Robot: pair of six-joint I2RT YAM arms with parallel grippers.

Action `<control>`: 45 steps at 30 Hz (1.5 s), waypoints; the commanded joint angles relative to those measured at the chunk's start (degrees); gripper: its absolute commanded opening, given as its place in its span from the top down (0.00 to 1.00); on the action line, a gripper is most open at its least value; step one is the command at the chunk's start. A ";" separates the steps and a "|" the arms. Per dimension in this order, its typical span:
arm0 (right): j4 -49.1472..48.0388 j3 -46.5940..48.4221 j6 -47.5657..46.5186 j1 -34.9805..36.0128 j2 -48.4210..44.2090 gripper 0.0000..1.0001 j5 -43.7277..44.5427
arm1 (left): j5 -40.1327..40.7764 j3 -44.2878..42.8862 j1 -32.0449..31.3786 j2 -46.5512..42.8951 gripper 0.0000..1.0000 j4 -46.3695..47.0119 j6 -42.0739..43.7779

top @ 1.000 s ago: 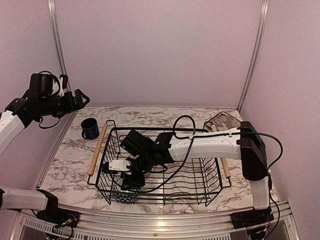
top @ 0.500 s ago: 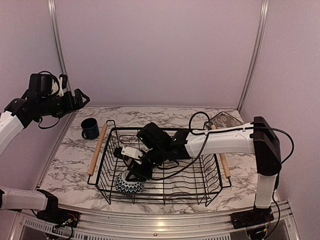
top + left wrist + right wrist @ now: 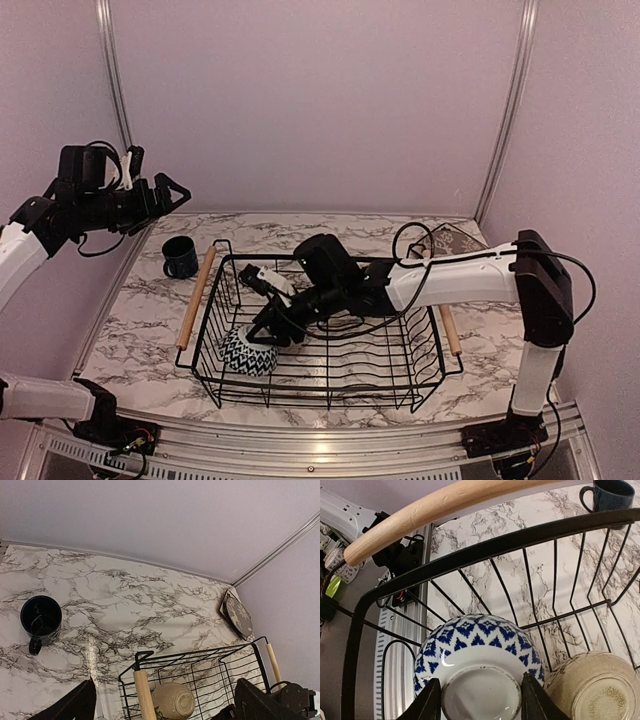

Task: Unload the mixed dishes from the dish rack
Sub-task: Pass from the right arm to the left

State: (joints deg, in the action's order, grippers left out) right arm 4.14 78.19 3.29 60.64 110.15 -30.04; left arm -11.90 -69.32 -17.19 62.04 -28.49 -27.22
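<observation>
Marble table (image 3: 300,232), lilac walls; dark blue mug (image 3: 180,257) left of dish rack (image 3: 195,298). Right gripper (image 3: 481,701) grasps small blue-and-white bowl (image 3: 470,634) inside rack wires; left gripper (image 3: 165,193) spread, aloft.

blue-and-white bowl (image 3: 247,352) tilted in rack (image 3: 340,385)

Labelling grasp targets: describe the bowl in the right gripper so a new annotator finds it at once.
Look in the black wire dish rack on the marble table, near-left corner. The small bowl there, its base held by the right gripper, has a blue-and-white triangle pattern; the beige bowl beside it is plain.
</observation>
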 commanded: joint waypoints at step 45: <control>-29.17 -27.07 21.37 -12.40 -31.14 0.66 22.86 | -14.45 11.65 -26.35 17.89 0.01 44.57 -30.85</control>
State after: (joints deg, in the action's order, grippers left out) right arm -18.76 50.89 24.03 48.18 81.25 -8.14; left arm -20.93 -58.92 -43.03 78.39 5.34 -52.03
